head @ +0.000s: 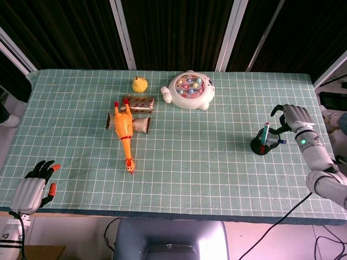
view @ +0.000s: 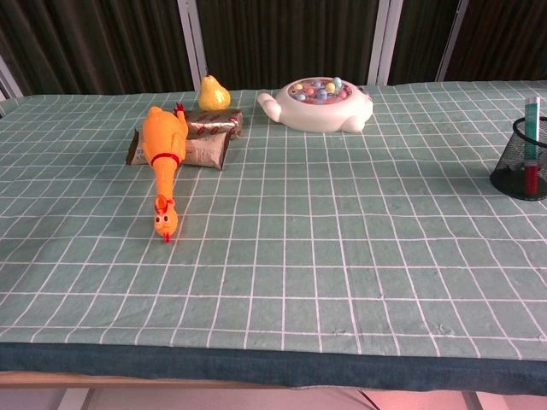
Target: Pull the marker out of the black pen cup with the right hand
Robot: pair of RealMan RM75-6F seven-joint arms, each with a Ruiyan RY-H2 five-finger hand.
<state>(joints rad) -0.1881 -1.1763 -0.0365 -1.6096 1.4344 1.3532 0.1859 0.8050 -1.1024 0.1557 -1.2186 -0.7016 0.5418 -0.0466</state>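
Observation:
The black mesh pen cup (head: pixel 261 147) stands near the table's right side, also seen at the right edge of the chest view as pen cup (view: pixel 522 162). A marker (head: pixel 264 135) with a red cap stands tilted inside it; the marker (view: pixel 532 128) sticks up above the rim. My right hand (head: pixel 291 120) hovers just right of the cup, its dark fingers (head: pixel 278 128) curved toward the marker, holding nothing. My left hand (head: pixel 30 189) hovers at the front left table edge with fingers apart and empty. Neither hand shows in the chest view.
An orange rubber chicken (head: pixel 123 131) lies over foil snack packs (head: pixel 139 102) at left centre. A yellow pear (head: pixel 139 84) and a white fishing-game toy (head: pixel 189 90) sit toward the back. The green checked cloth (head: pixel 206 162) covers the table.

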